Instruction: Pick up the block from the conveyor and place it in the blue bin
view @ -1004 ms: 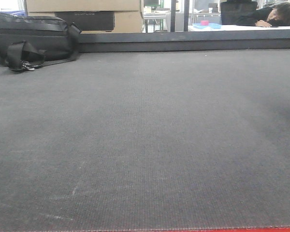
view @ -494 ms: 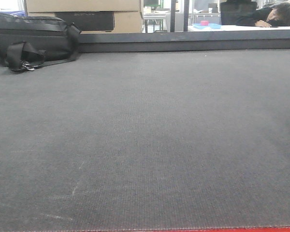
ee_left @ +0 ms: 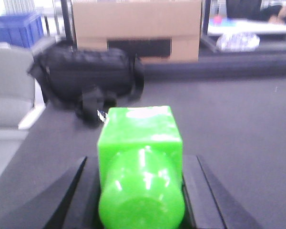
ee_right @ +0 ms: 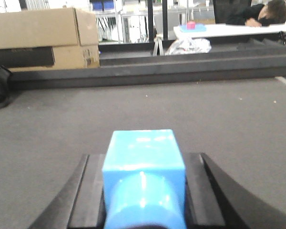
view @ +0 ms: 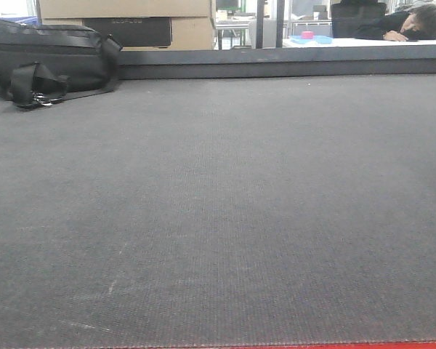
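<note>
In the left wrist view my left gripper (ee_left: 140,160) is shut on a glossy green block (ee_left: 139,143), its black fingers (ee_left: 81,191) pressed on both sides. The right wrist view shows my right gripper (ee_right: 144,157) shut on a light blue block (ee_right: 144,162) in the same way. Both hang just above the conveyor (view: 218,218), a wide dark grey woven surface with a red frame edge (view: 349,345) along the front. A blue bin (ee_left: 14,26) stands far back on the left. Neither gripper shows in the front view.
A black bag (view: 47,58) lies at the belt's back left, in front of a cardboard box (view: 123,18). A dark raised rail (view: 291,62) runs along the far side. Behind it a person (view: 410,22) rests on a white table. A grey seat (ee_left: 7,90) stands at the left.
</note>
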### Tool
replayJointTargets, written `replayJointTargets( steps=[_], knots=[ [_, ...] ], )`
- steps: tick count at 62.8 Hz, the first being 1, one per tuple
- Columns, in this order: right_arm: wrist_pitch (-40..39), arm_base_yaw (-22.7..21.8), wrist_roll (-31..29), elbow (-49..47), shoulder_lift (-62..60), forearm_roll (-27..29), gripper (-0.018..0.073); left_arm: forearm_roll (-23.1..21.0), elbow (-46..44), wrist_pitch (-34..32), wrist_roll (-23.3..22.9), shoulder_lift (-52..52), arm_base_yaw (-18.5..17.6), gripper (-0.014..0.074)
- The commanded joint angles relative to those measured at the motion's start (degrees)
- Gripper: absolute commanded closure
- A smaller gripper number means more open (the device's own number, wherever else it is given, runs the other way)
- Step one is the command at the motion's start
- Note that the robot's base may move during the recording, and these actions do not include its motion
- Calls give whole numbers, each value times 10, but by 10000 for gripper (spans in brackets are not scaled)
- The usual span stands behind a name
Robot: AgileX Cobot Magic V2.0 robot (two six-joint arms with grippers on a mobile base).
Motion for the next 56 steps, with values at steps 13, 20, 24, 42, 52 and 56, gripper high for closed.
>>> replayJointTargets(
  steps=[13,20,24,42,52,56],
  knots=[
    [84,-1,-5,3,-106,-2,721,-5,0,100,-5,-103,-3,707],
    [105,-1,-5,3,-137,-2,721,-5,0,102,-5,-133,-3,707],
    [114,-1,-5,2,-146,-2,721,-9,0,102,-5,-142,-3,707],
    [195,-1,-5,-53,-150,-2,721,-66,0,103,-5,-152,-3,707],
    [202,-1,-5,-54,-150,-5,721,-66,0,103,-5,-152,-3,707],
    [202,-1,-5,-54,-150,-5,721,-66,0,103,-5,-152,-3,707]
  ],
)
